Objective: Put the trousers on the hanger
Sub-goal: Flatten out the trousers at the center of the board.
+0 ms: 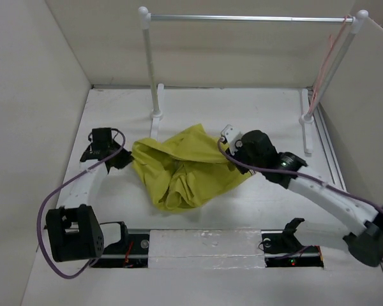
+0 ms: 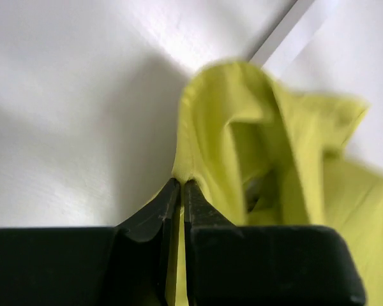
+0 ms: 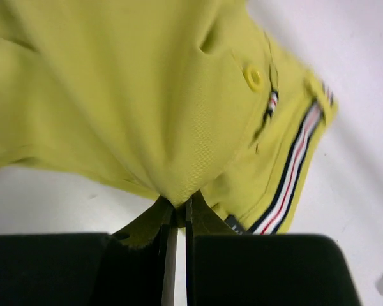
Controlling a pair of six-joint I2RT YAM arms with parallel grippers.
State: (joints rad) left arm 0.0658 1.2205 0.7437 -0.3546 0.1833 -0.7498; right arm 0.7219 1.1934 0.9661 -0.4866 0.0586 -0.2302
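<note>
The yellow trousers point(image 1: 182, 167) lie bunched on the white table between the two arms. My left gripper point(image 1: 126, 158) is shut on the cloth's left edge; in the left wrist view its gripper point(image 2: 181, 185) pinches a yellow fold point(image 2: 242, 140). My right gripper point(image 1: 233, 160) is shut on the right side; the right wrist view shows its gripper point(image 3: 180, 205) pinching the trousers point(image 3: 147, 108) near the striped waistband trim point(image 3: 293, 166) and a yellow button point(image 3: 253, 78). The pale pink hanger point(image 1: 324, 64) hangs at the right end of the rail.
A stand with white posts point(image 1: 150, 64) and a silver rail point(image 1: 249, 18) stands at the back of the table. Beige walls point(image 1: 32, 127) close in the left, back and right sides. The arm bases sit along the near edge point(image 1: 204, 245).
</note>
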